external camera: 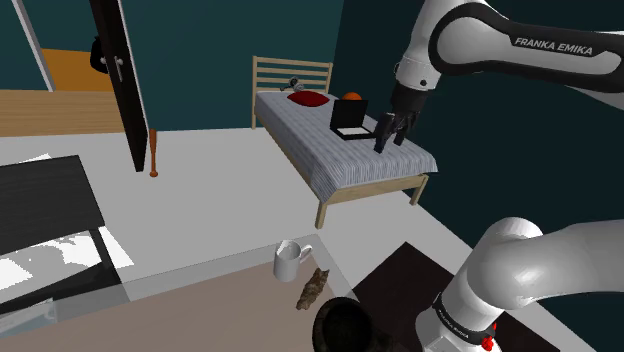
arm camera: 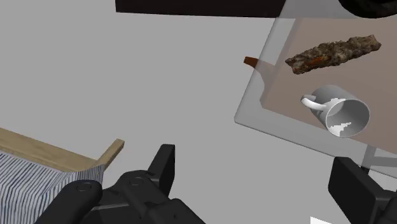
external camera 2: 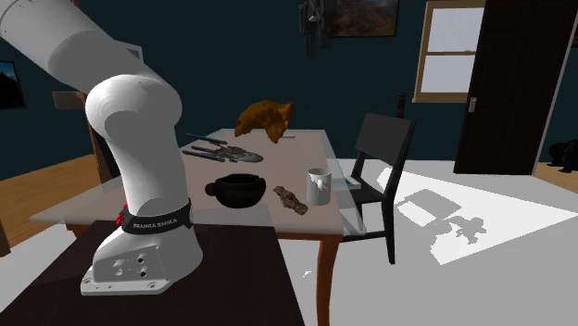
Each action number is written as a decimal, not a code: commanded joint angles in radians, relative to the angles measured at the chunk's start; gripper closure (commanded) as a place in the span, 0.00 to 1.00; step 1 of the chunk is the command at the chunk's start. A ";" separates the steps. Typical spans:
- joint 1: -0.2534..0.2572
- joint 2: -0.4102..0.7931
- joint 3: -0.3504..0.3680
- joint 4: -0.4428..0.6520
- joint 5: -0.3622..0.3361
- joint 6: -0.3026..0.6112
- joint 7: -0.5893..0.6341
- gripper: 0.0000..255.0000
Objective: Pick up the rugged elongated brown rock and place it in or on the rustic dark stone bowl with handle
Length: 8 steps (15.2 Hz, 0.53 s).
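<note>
Bowl: the dark bowl with a handle (external camera 2: 239,190) sat on the table (external camera 2: 139,199) closest to the stand, and it looked empty in the second exterior view.
Rock: the rough, elongated brown rock (external camera 2: 290,199) lay flat on the table just beside the bowl, between it and the mug, with nothing gripping it.
Mug: a white mug (external camera 2: 319,185) stood upright just past the rock, near the table's edge.
Gripper: the black gripper (external camera: 390,135) hung high and well apart from the table, out over the grey floor, its two fingers standing apart with nothing between them.
Bed: a striped bed (external camera: 340,160) lay beyond the gripper.
Progress: by my judgement nothing was done yet; the approach, grasp, lift and placing in the bowl all remained.
</note>
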 commanded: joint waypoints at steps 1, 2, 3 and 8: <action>0.000 0.000 0.000 0.000 0.000 0.000 0.000 0.00; -0.006 -0.018 0.013 -0.040 0.011 0.021 0.038 0.00; -0.012 -0.035 0.026 -0.080 0.024 0.043 0.076 0.00; -0.032 -0.101 0.103 -0.261 0.098 0.154 0.266 0.00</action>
